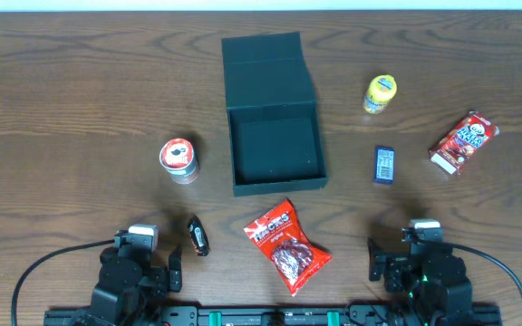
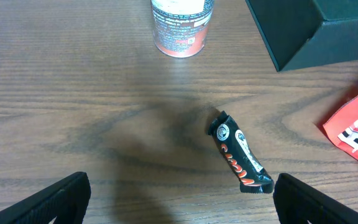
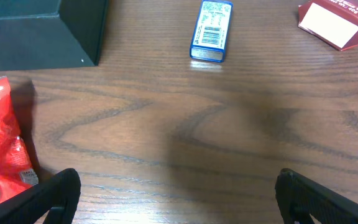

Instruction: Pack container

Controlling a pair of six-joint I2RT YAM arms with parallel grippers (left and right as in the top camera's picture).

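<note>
While the container (image 1: pixel 275 145) stands lid-back on the table (image 1: pixel 62 91) ahead and to the right, the left gripper (image 2: pixel 180 190), spread wide and empty, has the black snack bar (image 2: pixel 239 152) just ahead-right, long axis nearly pointing away, nearer than anything facing the likewise-spread right gripper (image 3: pixel 178 186).

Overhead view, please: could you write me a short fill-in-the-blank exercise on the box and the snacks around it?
1. The box stands with its lid ___.
2. The inside of the box is ___.
3. The bottle to the right of the box is ___ in colour.
4. The dark snack bar lies nearest the ___ gripper.
Missing words: open; empty; yellow; left.
</note>
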